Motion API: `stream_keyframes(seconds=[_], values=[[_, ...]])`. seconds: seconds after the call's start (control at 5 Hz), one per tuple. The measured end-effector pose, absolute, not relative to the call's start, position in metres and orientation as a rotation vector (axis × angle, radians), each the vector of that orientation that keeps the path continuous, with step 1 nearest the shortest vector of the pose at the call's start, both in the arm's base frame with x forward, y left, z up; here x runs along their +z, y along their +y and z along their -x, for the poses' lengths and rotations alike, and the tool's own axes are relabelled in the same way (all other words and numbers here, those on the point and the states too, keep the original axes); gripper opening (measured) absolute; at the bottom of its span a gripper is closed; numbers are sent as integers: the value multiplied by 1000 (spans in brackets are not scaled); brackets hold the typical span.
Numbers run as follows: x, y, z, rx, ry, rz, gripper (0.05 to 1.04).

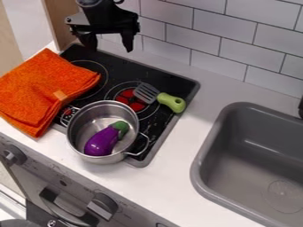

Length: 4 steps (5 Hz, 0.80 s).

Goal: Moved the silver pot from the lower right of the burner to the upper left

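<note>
Fingers (128,41): released on your gripper (109,43)
Pot (90,126): at the front of your stove (168,84), purple eggplant (102,142) inside
Sink (204,170): right of the stove

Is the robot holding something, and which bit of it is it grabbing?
Nothing is held. The gripper is open with nothing between its fingers, up near the tiled wall, away from the silver pot.

The pot (91,123) is shiny metal, the eggplant (103,141) glossy, the towel (42,84) rough cloth.
</note>
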<state>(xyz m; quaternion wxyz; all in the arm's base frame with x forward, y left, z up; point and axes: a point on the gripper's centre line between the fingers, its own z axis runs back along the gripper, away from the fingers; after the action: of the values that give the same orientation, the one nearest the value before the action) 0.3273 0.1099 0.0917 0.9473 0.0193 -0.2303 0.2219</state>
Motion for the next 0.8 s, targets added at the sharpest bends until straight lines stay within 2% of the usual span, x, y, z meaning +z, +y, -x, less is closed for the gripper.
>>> stream_keyframes(seconds=[0.2,0.4,0.8], values=[[82,108,-323,456,-432,-32,1000],[83,109,-309,495,-362,29,1000],[108,121,-294,624,-354,47,1000]])
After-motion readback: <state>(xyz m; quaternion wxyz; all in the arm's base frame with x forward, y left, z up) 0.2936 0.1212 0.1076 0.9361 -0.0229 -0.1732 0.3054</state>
